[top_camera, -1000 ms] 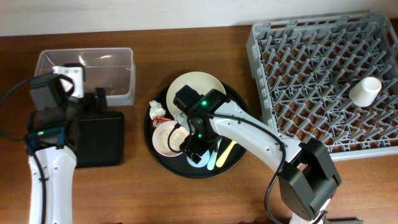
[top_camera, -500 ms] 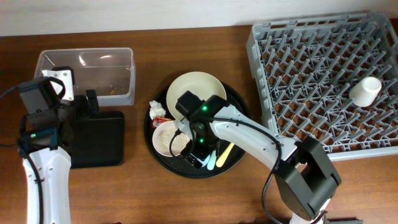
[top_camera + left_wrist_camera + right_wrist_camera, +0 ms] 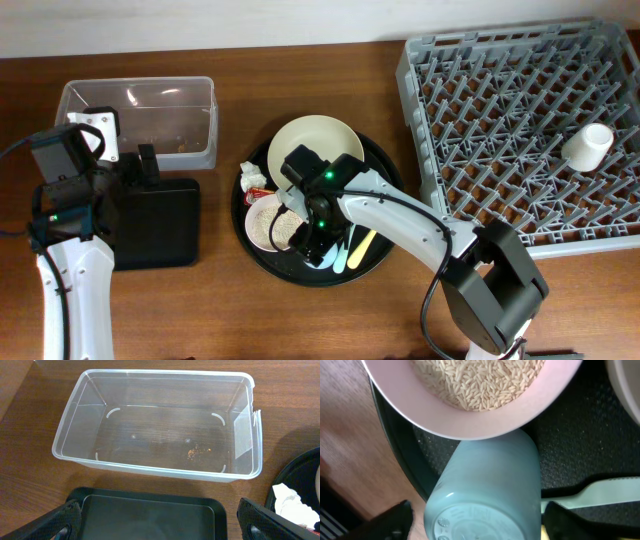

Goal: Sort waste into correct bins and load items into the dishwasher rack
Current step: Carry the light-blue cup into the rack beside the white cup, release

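My right gripper point(image 3: 318, 242) is open low over the round tray, its fingers either side of the light blue cup point(image 3: 485, 495), which lies on its side with its base toward the wrist camera. The small pink bowl point(image 3: 268, 222) beside it holds the rice grains point(image 3: 475, 382). The cream-green bowl point(image 3: 315, 145) sits behind. The white tissue point(image 3: 250, 177) and red wrapper point(image 3: 262, 192) lie at the tray's left edge. The yellow knife point(image 3: 366, 244) and mint knife point(image 3: 605, 492) lie to the right. My left gripper point(image 3: 162, 522) is open and empty over the shallow black tray point(image 3: 150, 512), next to the clear tub point(image 3: 155, 425).
The grey dishwasher rack point(image 3: 520, 120) fills the right side, with the white cup point(image 3: 587, 145) lying in it near its right edge. The large round black tray point(image 3: 375, 160) holds the dishes at the centre. The tub has a few crumbs in it.
My right gripper has moved down slightly around the light blue cup. My left arm has shifted slightly left and back.
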Controlling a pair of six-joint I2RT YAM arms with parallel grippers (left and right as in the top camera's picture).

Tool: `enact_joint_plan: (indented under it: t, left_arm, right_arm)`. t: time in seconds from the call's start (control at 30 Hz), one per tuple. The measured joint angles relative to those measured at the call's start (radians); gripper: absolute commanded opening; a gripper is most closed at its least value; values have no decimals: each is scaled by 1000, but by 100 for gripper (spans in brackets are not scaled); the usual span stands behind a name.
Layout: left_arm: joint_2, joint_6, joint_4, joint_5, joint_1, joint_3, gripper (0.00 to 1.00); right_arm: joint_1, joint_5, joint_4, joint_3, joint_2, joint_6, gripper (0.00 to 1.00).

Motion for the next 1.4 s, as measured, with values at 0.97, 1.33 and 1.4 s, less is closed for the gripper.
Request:
enact_joint_plan:
  t: [0.97,1.33,1.4]
  left_arm:
    - [0,0,-1,0,0,0,99]
    - [0,0,0,0,0,0,99]
    - [0,0,0,0,0,0,99]
  right_arm:
    - [0,158,-334,327,1,102,66]
    - [-161,354,-427,585,1,237,66]
    - [-257,364,-427,585,1,255,66]
